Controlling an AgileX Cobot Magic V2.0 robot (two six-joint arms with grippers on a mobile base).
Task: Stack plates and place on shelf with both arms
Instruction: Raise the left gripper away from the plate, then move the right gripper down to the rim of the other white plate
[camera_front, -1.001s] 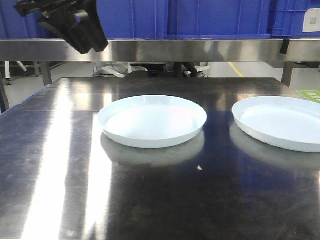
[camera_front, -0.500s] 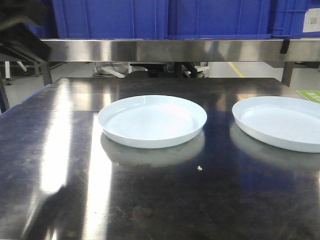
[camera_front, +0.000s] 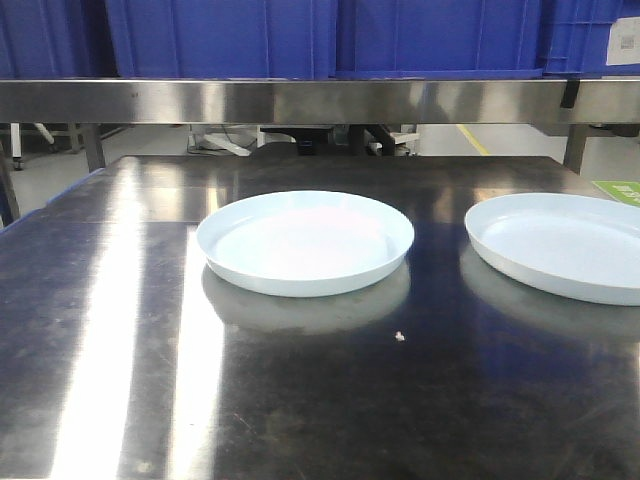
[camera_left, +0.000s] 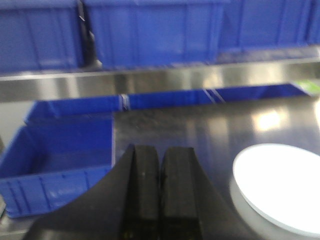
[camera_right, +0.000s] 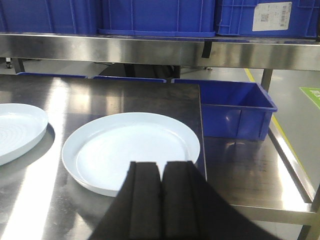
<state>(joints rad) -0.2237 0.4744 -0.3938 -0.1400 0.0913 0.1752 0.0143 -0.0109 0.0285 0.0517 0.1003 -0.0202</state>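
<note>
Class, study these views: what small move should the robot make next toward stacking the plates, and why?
Probably open the right claw, which is shut at the near rim of the right plate. The left plate lies apart from it on the tabletop, so nothing is stacked yet.

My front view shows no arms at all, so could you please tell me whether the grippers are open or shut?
Observer: Both look shut on nothing: the left gripper and the right gripper show fingers pressed together.
Operator: What does the right one face?
Observer: The right plate, just ahead of its tips.
Operator: Is there anything past the right edge of the table?
Observer: A blue bin on a lower steel surface.
</note>
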